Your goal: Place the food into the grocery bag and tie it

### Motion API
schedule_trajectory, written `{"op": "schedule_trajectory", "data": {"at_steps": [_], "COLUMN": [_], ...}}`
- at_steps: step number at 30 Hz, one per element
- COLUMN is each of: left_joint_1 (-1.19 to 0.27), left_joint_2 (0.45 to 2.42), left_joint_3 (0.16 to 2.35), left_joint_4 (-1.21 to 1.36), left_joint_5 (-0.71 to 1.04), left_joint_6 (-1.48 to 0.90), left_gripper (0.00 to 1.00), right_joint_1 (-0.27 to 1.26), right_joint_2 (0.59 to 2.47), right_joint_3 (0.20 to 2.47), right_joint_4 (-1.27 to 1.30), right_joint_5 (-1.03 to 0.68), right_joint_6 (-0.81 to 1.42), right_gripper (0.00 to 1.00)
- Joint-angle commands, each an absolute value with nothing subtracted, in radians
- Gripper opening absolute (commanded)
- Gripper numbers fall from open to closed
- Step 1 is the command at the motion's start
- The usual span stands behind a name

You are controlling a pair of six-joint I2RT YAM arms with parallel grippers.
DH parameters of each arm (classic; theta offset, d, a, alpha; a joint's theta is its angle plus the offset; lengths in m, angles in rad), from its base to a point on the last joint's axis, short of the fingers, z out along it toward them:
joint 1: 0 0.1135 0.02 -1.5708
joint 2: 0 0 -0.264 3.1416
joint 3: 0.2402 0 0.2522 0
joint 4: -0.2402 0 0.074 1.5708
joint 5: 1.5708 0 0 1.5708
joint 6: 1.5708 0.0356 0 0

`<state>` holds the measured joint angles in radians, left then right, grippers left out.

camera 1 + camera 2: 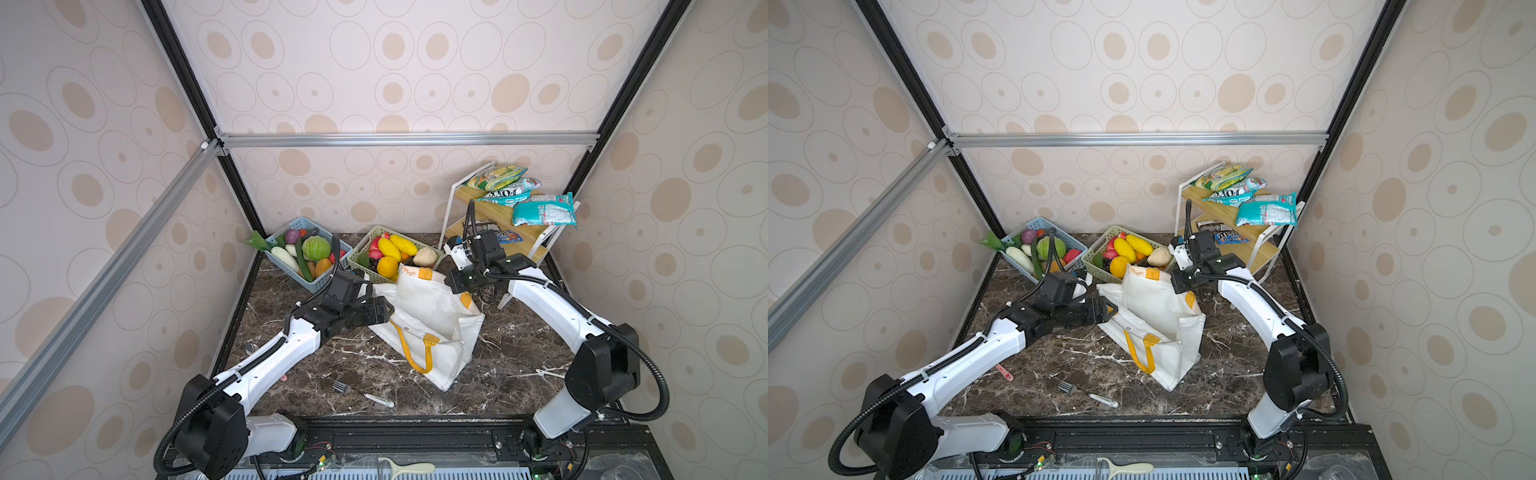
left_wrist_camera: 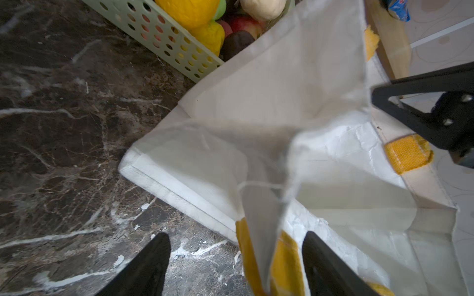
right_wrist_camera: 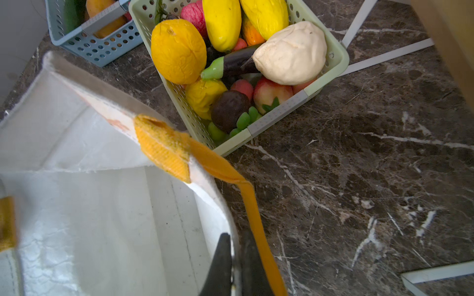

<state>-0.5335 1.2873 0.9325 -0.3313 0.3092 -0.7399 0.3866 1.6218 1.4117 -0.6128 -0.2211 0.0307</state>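
Observation:
The white grocery bag (image 1: 432, 320) (image 1: 1158, 316) stands slumped at mid-table with its mouth open. My left gripper (image 1: 384, 309) (image 2: 236, 237) is open, and the bag's near rim with a yellow patch (image 2: 284, 258) lies between its jaws without being pinched. On the far side, my right gripper (image 1: 468, 291) (image 3: 236, 238) is shut on the bag's rim (image 3: 220, 205), next to the orange strap (image 3: 254, 217). The food lies in two baskets behind: the beige knobbly ball (image 1: 424, 256) (image 3: 289, 53) in the green one, the cucumber (image 1: 303, 262) and cabbage (image 1: 316, 248) in the blue one.
The green basket (image 1: 360, 262) touches the bag's back corner, and the blue basket (image 1: 286, 272) stands left of it. A wooden rack (image 1: 494, 216) with snack packets fills the back right corner. A fork (image 1: 343, 387) lies near the front edge.

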Motion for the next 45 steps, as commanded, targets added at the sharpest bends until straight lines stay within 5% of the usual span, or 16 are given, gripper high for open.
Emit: {"op": "schedule_trajectory", "data": {"at_steps": [1,5,10,16,34,41,45], "left_joint_1": [-0.554,-0.580,-0.589,-0.546,-0.373,-0.377,-0.379], "left_joint_2": [1.300,1.329,1.332,1.379,1.515,1.521,1.535], "left_joint_3": [0.916,0.920,0.927,1.073,1.210,1.174,1.179], "left_joint_4": [-0.230,-0.194,-0.189,-0.266,-0.478,-0.374,-0.359], "left_joint_5": [0.320,0.305,0.259,0.235,0.418,0.512,0.511], "left_joint_6": [-0.839,-0.878,-0.885,-0.752,-0.341,-0.327,-0.345], "left_gripper": [0.74,0.62,0.29,0.08,0.07,0.16,0.25], "right_joint_1": [0.415,0.453,0.490,0.509,0.548,0.568,0.568], "right_joint_2": [1.587,1.564,1.522,1.434,1.209,1.150,1.141], "right_joint_3": [1.375,1.357,1.326,1.282,1.073,0.994,0.979], "right_joint_4": [-0.629,-0.620,-0.603,-0.554,-0.444,-0.387,-0.384], "right_joint_5": [-0.259,-0.254,-0.256,-0.272,-0.262,-0.122,-0.076], "right_joint_6": [0.067,0.130,0.201,0.265,0.564,0.684,0.691], "right_gripper": [0.03,0.00,0.00,0.00,0.00,0.00,0.25]}}
